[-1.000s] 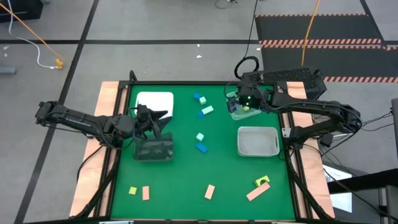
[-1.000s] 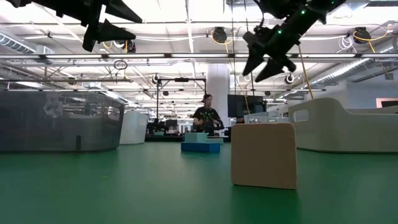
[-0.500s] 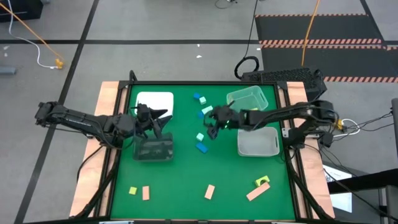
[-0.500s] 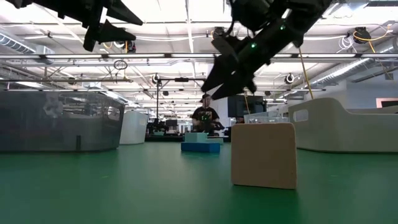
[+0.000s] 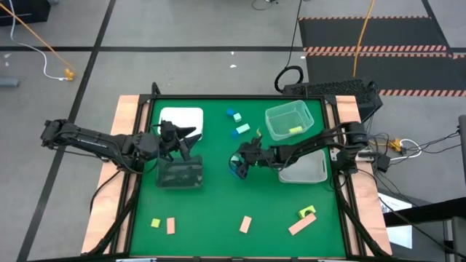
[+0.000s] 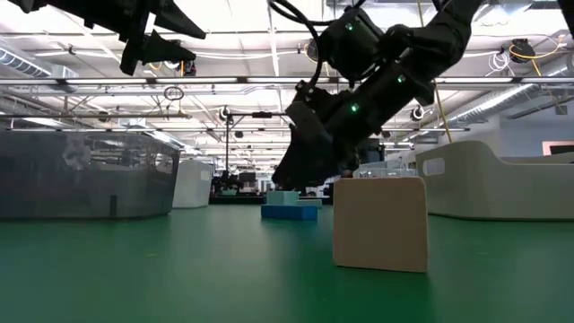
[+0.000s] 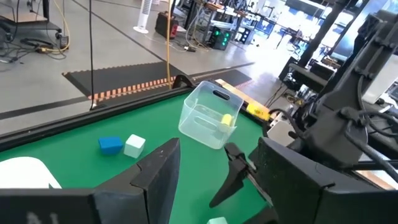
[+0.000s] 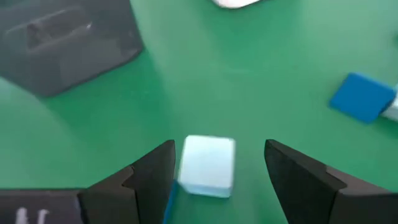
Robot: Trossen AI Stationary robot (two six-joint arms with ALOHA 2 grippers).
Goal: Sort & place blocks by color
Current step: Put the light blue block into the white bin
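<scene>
My right gripper point(image 8: 219, 149) is open and low over the middle of the table point(image 5: 240, 161). A pale teal block point(image 8: 207, 165) lies between its fingers, with a gap on each side. A blue block point(image 5: 235, 172) lies right beside the teal one. My left gripper point(image 5: 186, 140) is open and hovers above the dark grey tray point(image 5: 180, 175). Another blue block point(image 5: 233, 114) and teal block point(image 5: 243, 129) lie farther back. A yellow-green block point(image 5: 295, 129) rests inside the clear tray point(image 5: 290, 120). Tan blocks point(image 5: 245, 223) and yellow-green blocks point(image 5: 307, 212) lie along the near edge.
A white tray point(image 5: 182, 116) sits at the far left, and a pale tray point(image 5: 302, 169) lies partly under my right arm. In the low view a tan block point(image 6: 380, 222) stands close to the camera. Bare green mat point(image 5: 211, 211) lies between the centre and the near blocks.
My right gripper has swung from above the clear tray toward the table's left and near edge. It has come down over the pale teal and blue blocks at the centre. The clear tray now shows uncovered, with a yellow-green block inside.
</scene>
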